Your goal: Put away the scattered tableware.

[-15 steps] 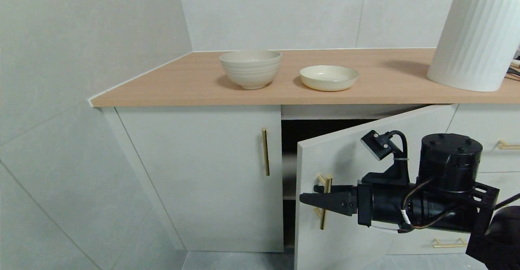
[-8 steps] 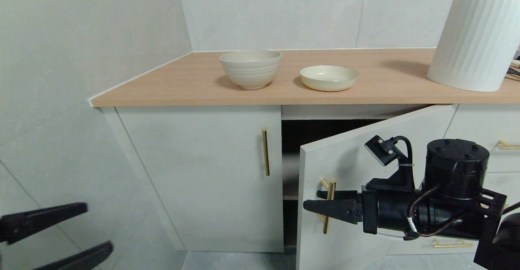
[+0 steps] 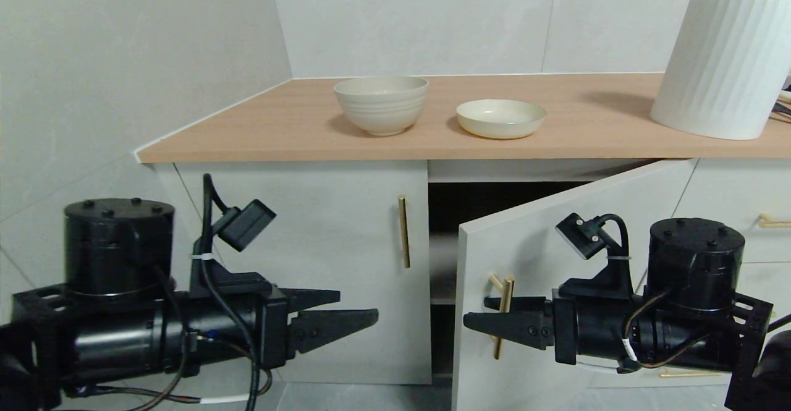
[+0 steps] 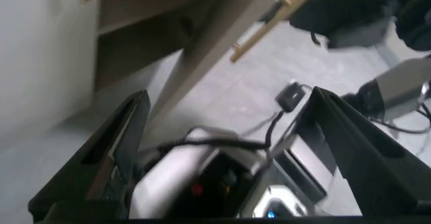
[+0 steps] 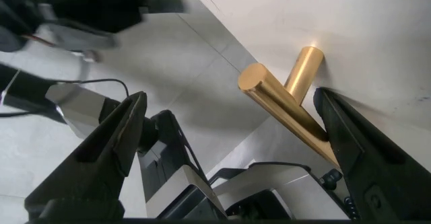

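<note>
On the wooden counter (image 3: 278,130) stand a ribbed beige bowl (image 3: 381,103) and, to its right, a shallow cream dish (image 3: 500,118). Below them a white cabinet door (image 3: 556,225) hangs partly open. My right gripper (image 3: 476,311) (image 5: 229,97) is open at that door, and the door's gold handle (image 3: 502,315) (image 5: 283,106) lies between its fingers. My left gripper (image 3: 358,305) (image 4: 229,96) is open and holds nothing. It hovers low in front of the closed left cabinet door (image 3: 309,250), well below the counter.
A tall white ribbed cylinder (image 3: 723,59) stands at the counter's right end. The closed left door has a vertical gold handle (image 3: 403,232). Drawers with gold handles (image 3: 775,220) lie to the right. A tiled wall (image 3: 93,89) bounds the left side. Dark cabinet interior (image 3: 488,191) shows behind the open door.
My left arm has come in from the lower left, its open gripper now before the left door. The right gripper moved slightly with the handle, and the door swung a little wider.
</note>
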`<state>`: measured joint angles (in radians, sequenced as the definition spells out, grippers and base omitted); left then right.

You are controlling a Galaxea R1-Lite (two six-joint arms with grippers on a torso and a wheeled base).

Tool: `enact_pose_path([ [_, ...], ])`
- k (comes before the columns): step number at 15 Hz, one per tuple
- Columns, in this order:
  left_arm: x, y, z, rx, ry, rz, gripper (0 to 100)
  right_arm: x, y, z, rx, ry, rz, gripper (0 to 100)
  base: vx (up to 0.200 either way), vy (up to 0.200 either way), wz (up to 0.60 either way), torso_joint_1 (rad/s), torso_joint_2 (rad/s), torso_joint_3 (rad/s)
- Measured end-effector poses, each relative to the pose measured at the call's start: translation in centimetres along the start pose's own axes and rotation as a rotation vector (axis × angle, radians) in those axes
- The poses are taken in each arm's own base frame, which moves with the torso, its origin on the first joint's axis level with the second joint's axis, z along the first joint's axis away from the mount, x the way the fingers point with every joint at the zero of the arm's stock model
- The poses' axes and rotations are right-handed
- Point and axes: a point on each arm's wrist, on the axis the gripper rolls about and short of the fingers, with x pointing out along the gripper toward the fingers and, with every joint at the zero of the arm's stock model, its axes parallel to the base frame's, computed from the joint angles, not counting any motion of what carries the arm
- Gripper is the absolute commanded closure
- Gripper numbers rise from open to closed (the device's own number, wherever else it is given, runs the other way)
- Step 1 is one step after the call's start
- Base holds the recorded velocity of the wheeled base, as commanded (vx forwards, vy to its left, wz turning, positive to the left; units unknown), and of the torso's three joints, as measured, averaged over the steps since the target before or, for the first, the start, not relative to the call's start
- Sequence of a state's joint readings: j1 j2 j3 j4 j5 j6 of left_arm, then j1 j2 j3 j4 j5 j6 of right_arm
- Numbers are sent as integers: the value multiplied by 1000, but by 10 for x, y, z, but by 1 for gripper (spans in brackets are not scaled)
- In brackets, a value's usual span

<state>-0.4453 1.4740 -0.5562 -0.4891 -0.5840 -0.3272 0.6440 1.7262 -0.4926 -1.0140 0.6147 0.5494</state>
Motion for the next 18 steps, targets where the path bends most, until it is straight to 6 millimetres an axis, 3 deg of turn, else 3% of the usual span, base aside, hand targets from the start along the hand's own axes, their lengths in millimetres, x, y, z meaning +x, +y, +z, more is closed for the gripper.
enact_pose_path([
  [1, 11, 3, -8, -30, 34, -7, 0, 0, -1, 0, 2, 2, -2, 0, 0, 0, 0, 0, 0, 0],
  [2, 19, 5, -13, -56, 58, -6, 100, 0, -1, -1, 4, 3, -3, 0, 0, 0, 0, 0, 0, 0],
  [4, 31, 7, -17, -73, 84, -5, 100, 1, -2, -2, 7, 6, -5, 0, 0, 0, 0, 0, 0, 0],
  [8, 54, 12, -1, -10, -10, -46, 100, 1, -2, -2, 9, 7, -7, 0, 0, 0, 0, 0, 0, 0],
  [14, 128, 40, -8, 60, -105, -74, 100, 1, -4, -4, 16, 13, -12, 0, 0, 0, 0, 0, 0, 0],
  [18, 161, 45, -24, 112, -171, -123, 100, 2, -4, -2, 9, -9, -36, 0, 0, 0, 0, 0, 0, 0],
])
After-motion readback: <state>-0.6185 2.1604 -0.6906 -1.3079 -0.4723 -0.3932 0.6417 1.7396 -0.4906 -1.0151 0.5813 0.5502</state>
